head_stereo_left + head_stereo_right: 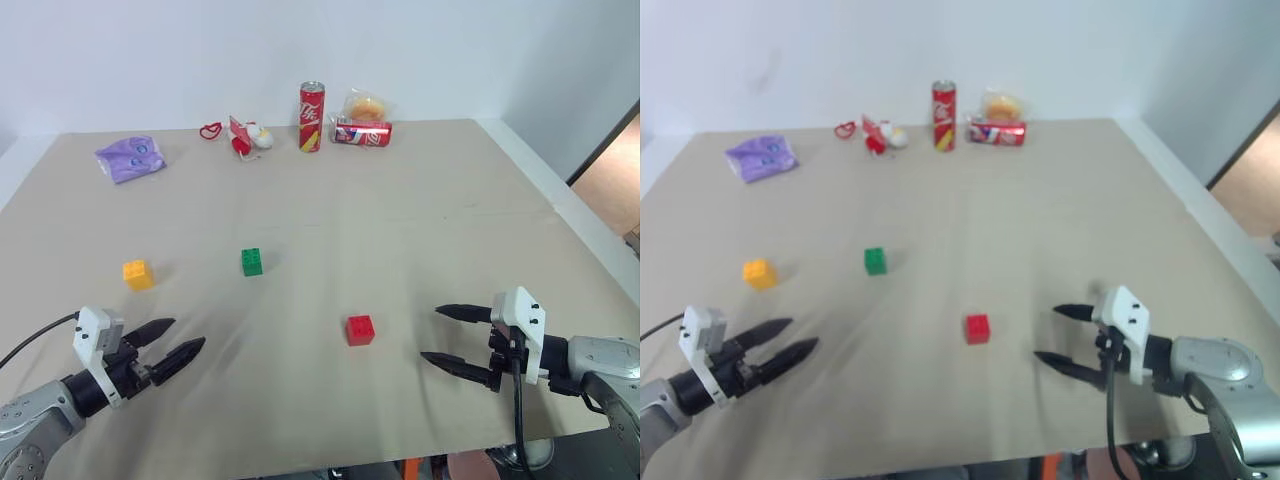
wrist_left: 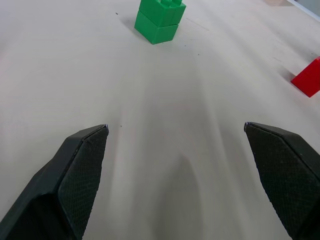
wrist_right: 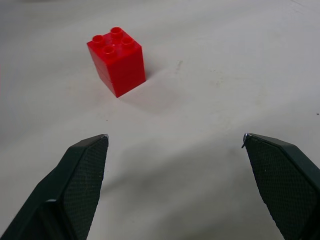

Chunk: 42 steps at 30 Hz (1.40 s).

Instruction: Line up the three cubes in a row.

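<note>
Both tools stood wide open and empty: the left tool (image 1: 168, 349) hovered low over the near left of the desk (image 1: 420, 220), the right tool (image 1: 450, 338) over the near right, each angled inward. The red cube (image 1: 360, 329) sat nearest, just left of the right tool and apart from it. The green cube (image 1: 252, 261) lay farther back toward the middle, and the yellow-orange cube (image 1: 138, 274) well to its left, above the left tool. The three formed no row yet; the red one sat lowest and off to the right.

Judging from this, the simplest step was to move the red cube up level with the other two. The right tool would do best to square its fingers to the cube's flat sides, descend fully around it, close gently, and set it down to the right of the green cube with matching spacing.

Along the far edge stood an upright red can (image 1: 312, 117), a lying can (image 1: 362, 133), a purple bag (image 1: 131, 158) and small toys (image 1: 248, 136), well clear.
</note>
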Each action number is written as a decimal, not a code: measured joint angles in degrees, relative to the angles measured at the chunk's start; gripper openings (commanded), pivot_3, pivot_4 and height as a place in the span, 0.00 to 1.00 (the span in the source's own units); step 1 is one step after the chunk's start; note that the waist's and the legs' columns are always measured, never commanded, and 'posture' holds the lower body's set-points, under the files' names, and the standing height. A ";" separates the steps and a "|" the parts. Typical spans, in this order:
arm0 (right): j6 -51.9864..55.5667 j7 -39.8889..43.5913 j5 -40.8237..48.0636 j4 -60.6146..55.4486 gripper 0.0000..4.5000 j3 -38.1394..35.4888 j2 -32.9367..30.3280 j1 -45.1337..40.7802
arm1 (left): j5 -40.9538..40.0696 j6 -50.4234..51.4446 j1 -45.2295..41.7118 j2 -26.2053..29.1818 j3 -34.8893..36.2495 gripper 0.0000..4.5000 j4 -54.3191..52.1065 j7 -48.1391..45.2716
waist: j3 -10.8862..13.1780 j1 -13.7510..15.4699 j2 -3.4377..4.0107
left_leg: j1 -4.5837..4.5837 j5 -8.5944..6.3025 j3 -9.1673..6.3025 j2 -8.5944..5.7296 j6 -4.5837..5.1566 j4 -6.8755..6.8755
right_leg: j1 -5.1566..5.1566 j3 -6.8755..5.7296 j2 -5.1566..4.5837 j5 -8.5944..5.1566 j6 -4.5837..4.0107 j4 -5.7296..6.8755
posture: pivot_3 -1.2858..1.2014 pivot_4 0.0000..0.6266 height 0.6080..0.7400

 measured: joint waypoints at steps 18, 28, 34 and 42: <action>-1.55 5.25 -2.53 7.94 0.99 9.59 -0.98 -12.76 | 4.78 -16.92 -16.81 2.82 -12.80 1.00 2.06 -21.94 | -0.02 -0.05 0.01 | 0.07 0.01 0.12 -0.01 0.04 0.08 | 0.07 0.21 0.07 0.08 0.10 0.03 | 0.52 0.24 1.00; -5.37 6.94 -7.84 17.31 0.99 19.34 4.38 -20.23 | 6.75 -18.31 -21.04 -1.16 -20.20 1.00 4.60 -21.63 | -0.02 -0.15 0.01 | 0.17 0.02 0.10 0.03 0.06 0.07 | 0.09 0.27 0.17 0.17 0.15 0.08 | 0.52 0.24 1.00; -7.35 8.53 -9.78 20.92 0.99 21.99 7.38 -24.20 | 4.86 -18.16 -22.07 -1.26 -20.42 1.00 5.15 -23.63 | -0.04 -0.45 -0.03 | 0.26 0.16 0.11 0.08 0.28 0.08 | 0.12 0.27 0.25 0.37 0.04 0.09 | 0.52 0.24 1.00; -8.90 10.14 -11.62 23.50 0.99 24.84 10.31 -27.84 | 4.28 -18.11 -22.35 -1.73 -20.47 1.00 5.18 -23.48 | -0.04 -1.98 -0.02 | 0.40 0.24 0.07 0.36 0.41 0.05 | 0.15 0.28 0.56 0.49 -0.08 0.15 | 0.52 0.24 1.00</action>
